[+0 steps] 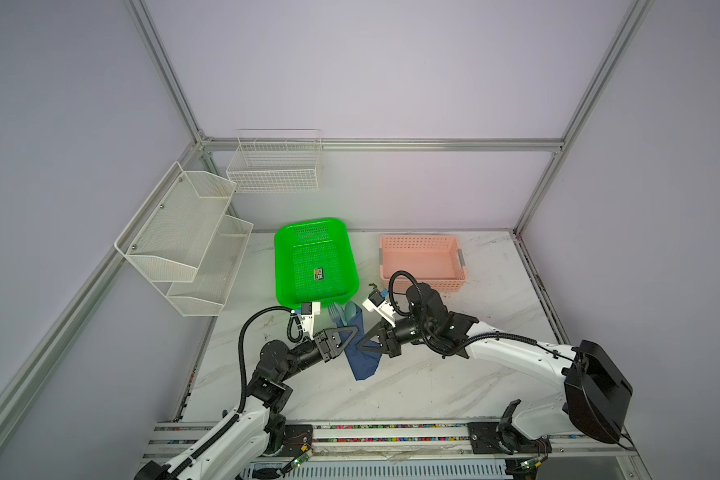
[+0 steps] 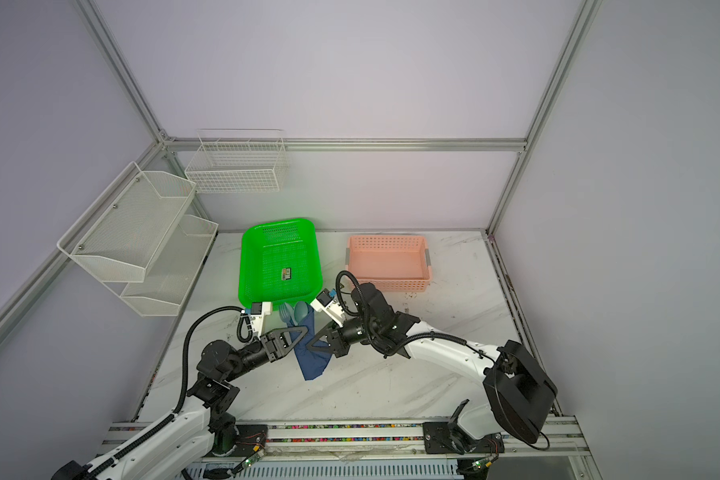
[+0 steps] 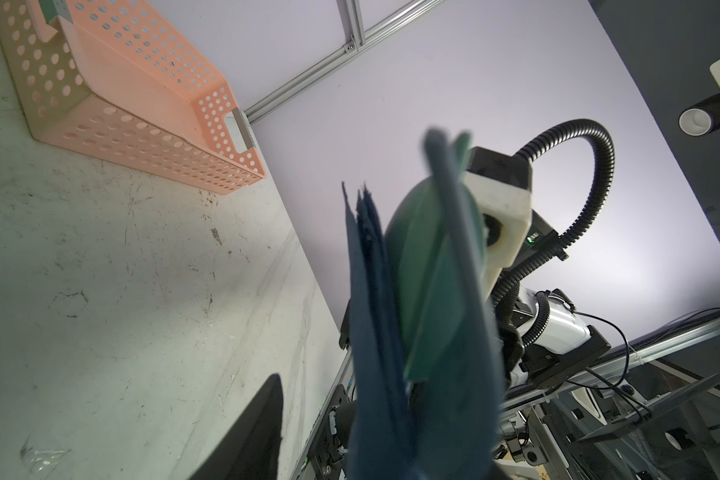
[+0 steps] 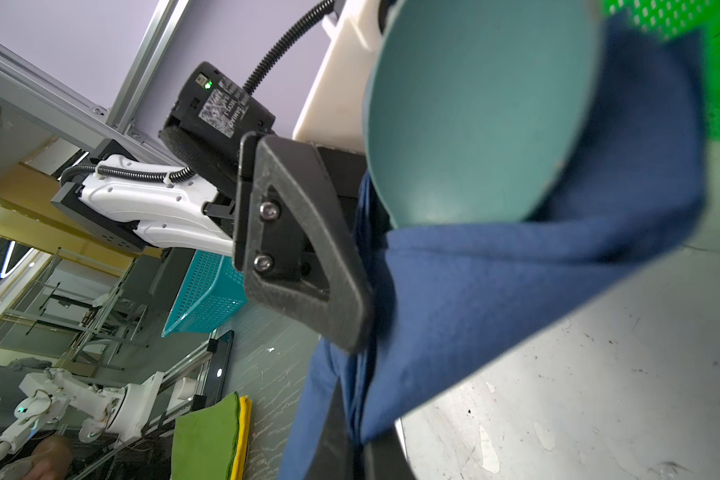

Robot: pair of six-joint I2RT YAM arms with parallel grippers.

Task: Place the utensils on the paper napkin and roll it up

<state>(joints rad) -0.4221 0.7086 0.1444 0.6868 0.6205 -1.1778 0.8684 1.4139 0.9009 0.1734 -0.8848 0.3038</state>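
Note:
The navy paper napkin [image 1: 364, 365] [image 2: 314, 365] is wrapped loosely round the utensils and hangs slantwise above the marble table between my two grippers. A teal spoon [image 1: 350, 309] and fork [image 1: 334, 311] stick out of its far end. My right gripper [image 1: 360, 345] [image 4: 356, 436] is shut on the paper napkin [image 4: 516, 291] from the right, and the spoon bowl [image 4: 474, 116] looms close. My left gripper [image 1: 350, 334] [image 3: 371, 436] is at the napkin's left side. One of its fingers [image 3: 258, 428] stands apart from the napkin [image 3: 375, 332]; the other is hidden behind it.
A green basket [image 1: 283, 266] holding a small black card [image 1: 319, 273] stands just behind the bundle. A pink basket [image 1: 422, 286] sits behind the right arm. White wire racks [image 1: 184, 232] [image 1: 275, 166] hang on the left and back walls.

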